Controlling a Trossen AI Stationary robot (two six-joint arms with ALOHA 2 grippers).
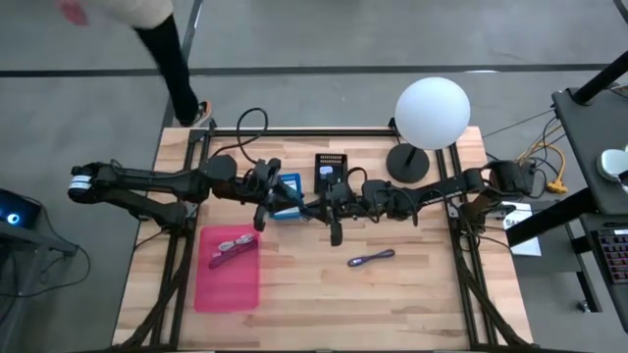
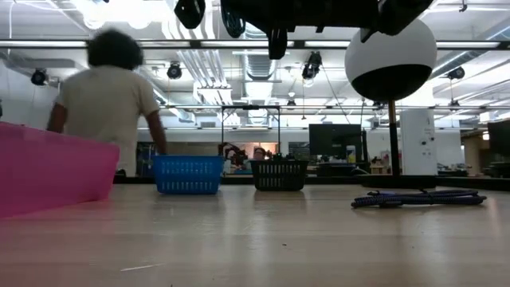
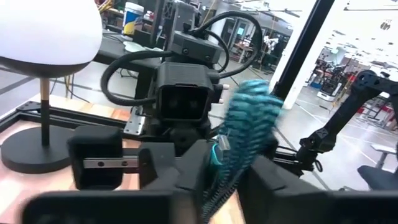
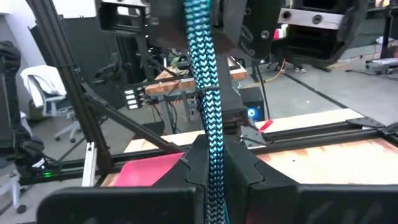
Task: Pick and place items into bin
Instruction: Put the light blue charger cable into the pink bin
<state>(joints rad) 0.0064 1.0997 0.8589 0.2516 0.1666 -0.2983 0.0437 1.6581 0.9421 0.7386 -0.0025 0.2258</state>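
Grippers, left [image 3: 217,180] and right [image 4: 214,180], both pinch one teal strip [image 4: 208,93]: light, floppy; best held near an end.

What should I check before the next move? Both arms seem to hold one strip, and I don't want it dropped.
1. Right gripper shut on the teal strip: ok.
2. Left gripper gripping the same strip: ok, though its view is blurred.
3. Strip clear of the table, stretched between the two grippers: ok.
4. Bin open and on the left arm's side: ok.
5. Person beyond the table, away from the arms: ok.
6. All items binned: not ok, a purple strip lies on the table.
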